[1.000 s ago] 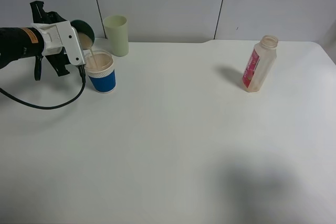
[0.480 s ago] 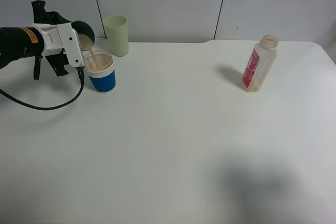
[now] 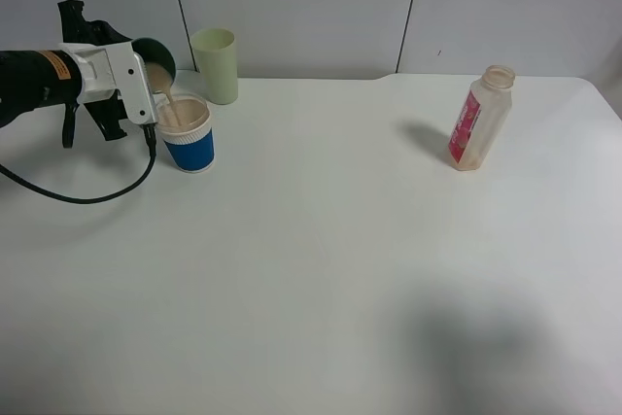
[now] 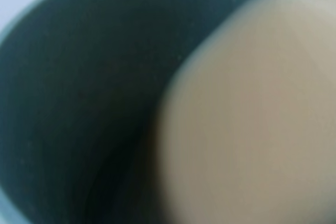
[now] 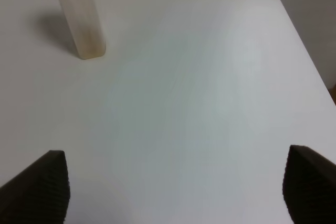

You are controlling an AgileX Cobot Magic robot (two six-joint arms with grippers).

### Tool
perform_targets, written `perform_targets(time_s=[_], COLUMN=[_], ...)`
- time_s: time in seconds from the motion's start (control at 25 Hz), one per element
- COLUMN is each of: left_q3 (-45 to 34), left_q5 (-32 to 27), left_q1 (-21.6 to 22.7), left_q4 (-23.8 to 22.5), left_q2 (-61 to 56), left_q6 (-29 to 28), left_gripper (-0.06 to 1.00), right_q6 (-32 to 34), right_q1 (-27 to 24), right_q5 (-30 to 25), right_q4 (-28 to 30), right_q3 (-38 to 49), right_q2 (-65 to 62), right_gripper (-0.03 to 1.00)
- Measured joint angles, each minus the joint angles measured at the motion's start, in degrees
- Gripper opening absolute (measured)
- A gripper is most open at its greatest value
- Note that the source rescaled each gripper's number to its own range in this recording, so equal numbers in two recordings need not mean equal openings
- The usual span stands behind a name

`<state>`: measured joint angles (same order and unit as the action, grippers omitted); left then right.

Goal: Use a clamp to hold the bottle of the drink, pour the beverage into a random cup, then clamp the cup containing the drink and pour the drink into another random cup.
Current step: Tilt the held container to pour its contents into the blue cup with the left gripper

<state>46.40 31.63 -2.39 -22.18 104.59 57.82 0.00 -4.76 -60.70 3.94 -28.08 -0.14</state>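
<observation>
Left pincer (image 3: 148, 73) is clamped on the teal cup (image 3: 155, 57), tipped well over so its mouth hangs just above the blue cup (image 3: 187, 133). That tilt is what sends the drink (image 3: 167, 102) down in a thin beige stream into the paper cup standing below, near the surface's (image 3: 321, 250) far left corner. Up close, the wrist camera looks straight into the tumbler: smooth dark-green wall (image 4: 79, 93), and the pale milky liquid (image 4: 252, 114) pooled toward the lip. The blue cup has a ribbed white upper band and already shows beige liquid inside. Just behind stands a taller yellow-green tumbler (image 3: 215, 65), plain and matte, out of the pour's way. Far to the right the bottle (image 3: 478, 119) stands upright, capless, clear plastic with a red label, seemingly near empty. The right pincer (image 5: 173, 182) hangs wide apart, holding nothing, its dark ridged fingertips (image 5: 44, 184) above bare white surface, the bottle ahead of it.
</observation>
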Motion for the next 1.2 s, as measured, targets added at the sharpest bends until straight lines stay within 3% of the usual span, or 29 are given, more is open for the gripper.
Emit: perform_targets(time_s=[1.2], left_q3=[0.0], left_q5=[1.0], left_q1=[0.0], left_q4=[0.2], left_q2=[0.0], left_q6=[0.1], left_gripper=[0.00], right_q6=[0.0], right_q1=[0.0], right_q5=[0.0], right_q4=[0.0], right_q3=[0.0], right_q2=[0.0], right_gripper=[0.67])
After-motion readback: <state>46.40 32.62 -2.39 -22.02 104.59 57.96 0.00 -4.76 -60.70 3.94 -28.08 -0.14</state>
